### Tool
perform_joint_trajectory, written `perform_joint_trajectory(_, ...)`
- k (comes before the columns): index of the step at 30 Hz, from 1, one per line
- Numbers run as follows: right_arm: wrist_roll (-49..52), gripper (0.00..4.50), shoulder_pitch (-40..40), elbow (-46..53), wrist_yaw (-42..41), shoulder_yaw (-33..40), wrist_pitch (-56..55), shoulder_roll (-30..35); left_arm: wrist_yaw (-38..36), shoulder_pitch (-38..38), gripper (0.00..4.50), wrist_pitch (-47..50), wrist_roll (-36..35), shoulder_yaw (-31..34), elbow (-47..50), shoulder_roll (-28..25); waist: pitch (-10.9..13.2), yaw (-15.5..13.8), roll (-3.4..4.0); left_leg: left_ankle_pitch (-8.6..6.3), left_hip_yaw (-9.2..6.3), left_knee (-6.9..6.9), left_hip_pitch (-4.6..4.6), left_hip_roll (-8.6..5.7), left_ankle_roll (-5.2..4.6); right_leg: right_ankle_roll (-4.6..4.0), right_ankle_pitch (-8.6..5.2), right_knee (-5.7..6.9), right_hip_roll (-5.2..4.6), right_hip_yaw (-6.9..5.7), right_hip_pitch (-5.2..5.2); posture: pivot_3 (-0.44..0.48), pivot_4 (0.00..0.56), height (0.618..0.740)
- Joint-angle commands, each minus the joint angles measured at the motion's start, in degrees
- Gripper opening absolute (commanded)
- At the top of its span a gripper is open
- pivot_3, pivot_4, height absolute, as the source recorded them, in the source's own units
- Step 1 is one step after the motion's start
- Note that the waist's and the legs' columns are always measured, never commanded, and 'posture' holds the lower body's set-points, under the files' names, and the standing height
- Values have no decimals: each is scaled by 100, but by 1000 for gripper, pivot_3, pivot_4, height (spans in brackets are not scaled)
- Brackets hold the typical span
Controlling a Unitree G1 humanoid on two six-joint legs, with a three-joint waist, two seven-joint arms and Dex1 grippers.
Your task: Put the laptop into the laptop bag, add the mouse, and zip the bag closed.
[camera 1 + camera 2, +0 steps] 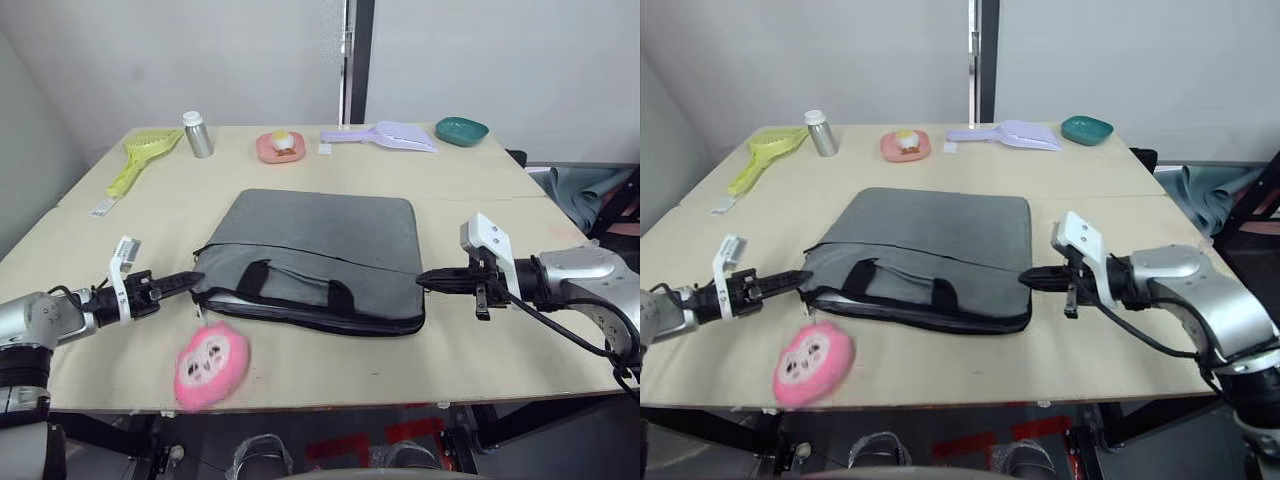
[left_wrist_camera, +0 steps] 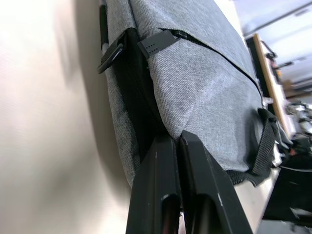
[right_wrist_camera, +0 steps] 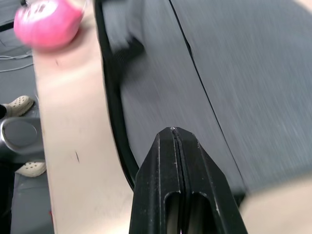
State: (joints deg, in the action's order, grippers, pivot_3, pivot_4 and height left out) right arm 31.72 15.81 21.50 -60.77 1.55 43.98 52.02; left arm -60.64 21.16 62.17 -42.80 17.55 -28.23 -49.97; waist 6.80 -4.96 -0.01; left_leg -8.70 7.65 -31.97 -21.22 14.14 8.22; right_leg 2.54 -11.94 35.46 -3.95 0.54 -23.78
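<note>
Laptop bag (image 1: 318,258) lies flat mid-table, zipper seemingly almost closed. Left gripper (image 1: 192,279), fingers pressed together, touches its 9 o'clock corner; right gripper (image 1: 428,277) — also closed — points at the 3 o'clock end. Brace one corner, draw the pull (image 2: 155,43) steadily.

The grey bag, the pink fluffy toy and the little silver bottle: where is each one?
laptop bag (image 1: 320,235): left eye view, middle of its grey top panel.
pink plush toy (image 1: 211,364): left eye view, its face.
silver bottle (image 1: 199,137): left eye view, its metal body.
</note>
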Motion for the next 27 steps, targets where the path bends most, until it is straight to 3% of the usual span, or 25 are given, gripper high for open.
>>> perform_joint_trajectory(1,-49,0,72,-128,-65,24,-191,31,-91,-74,20,-150,72,275,-123,-216,1,2,0,0,0,1,-2,0,0,0,0,-2,0,-2,-1,0,150,740)
perform_joint_trajectory(14,-168,0,657,-184,-83,-619,-282,-379,-209,-312,20,-449,243,565,-876,-444,2,122,-1,0,2,5,5,4,0,-2,-1,5,2,-3,-3,0,150,740)
perform_joint_trajectory(22,-554,0,1263,-592,-31,-1264,-435,-931,-273,-439,20,-470,244,496,-416,-194,2,110,1,0,0,4,3,3,1,-4,-1,5,1,-7,-3,0,150,740)
perform_joint_trajectory(27,-959,0,1701,-1063,-34,-1791,-623,-1413,-139,-180,1692,-448,169,710,-582,-159,4,79,-2,0,-5,2,2,2,1,-5,-1,8,0,-11,0,0,150,740)
